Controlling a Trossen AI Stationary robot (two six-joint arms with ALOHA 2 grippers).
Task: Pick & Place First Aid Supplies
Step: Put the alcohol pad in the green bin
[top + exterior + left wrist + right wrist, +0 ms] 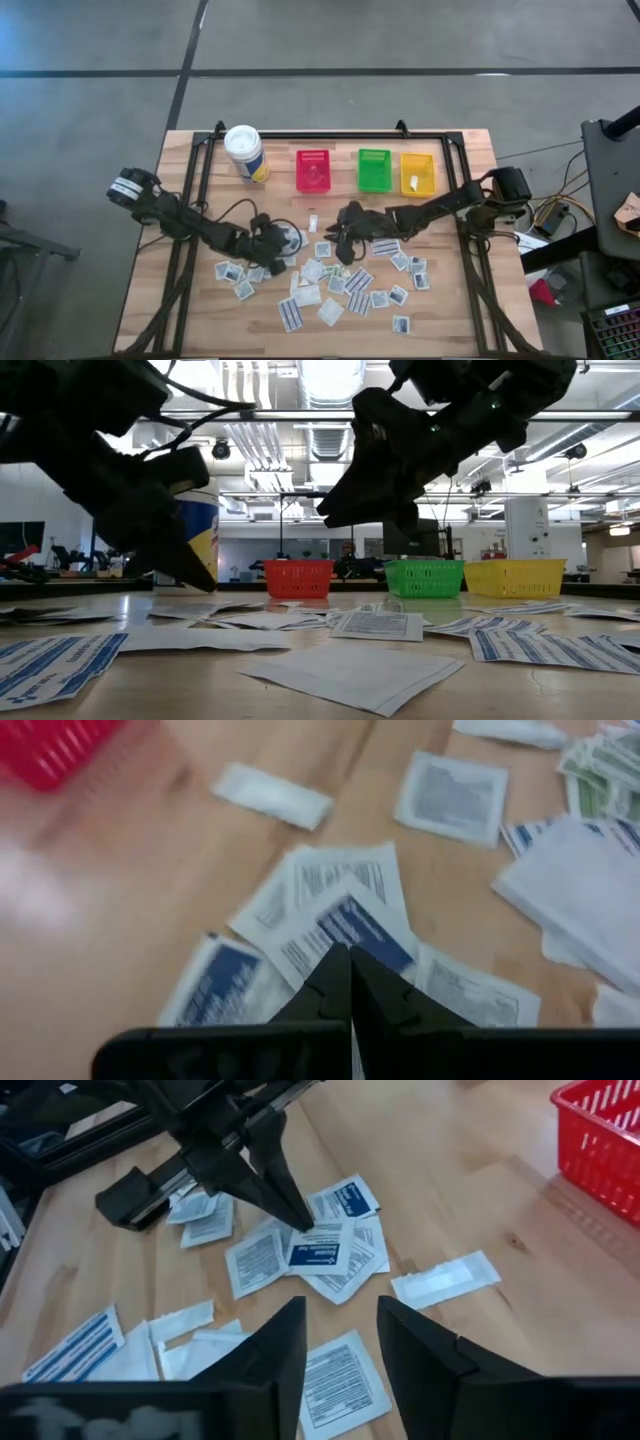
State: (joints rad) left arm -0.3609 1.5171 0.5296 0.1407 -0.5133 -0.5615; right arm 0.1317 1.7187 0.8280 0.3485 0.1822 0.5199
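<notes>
Many small flat white packets, some with dark-blue print, lie scattered flat on the wooden table (190,200), mostly across its near half (330,285). My left gripper (297,247) is shut, its tips (302,1222) at the edge of a small overlapping pile topped by a blue-printed packet (322,1252). My right gripper (340,1330) hovers open just to the right of that pile, above the table, with nothing between its fingers; a printed packet (340,1380) lies below it. An oblong white packet (445,1280) lies alone, farther back. My left gripper's shut fingertips (350,970) slant down from the table's left over the blue-printed packet (355,925) on the pile. Whether they touch it, I cannot tell. The packet lies flat on the packets under it.
At the table's far edge stand a red bin (313,170), a green bin (374,170) and a yellow bin (417,172) holding a white packet. A white canister with a yellow label (245,152) stands left of them. Bare wood lies between bins and packets.
</notes>
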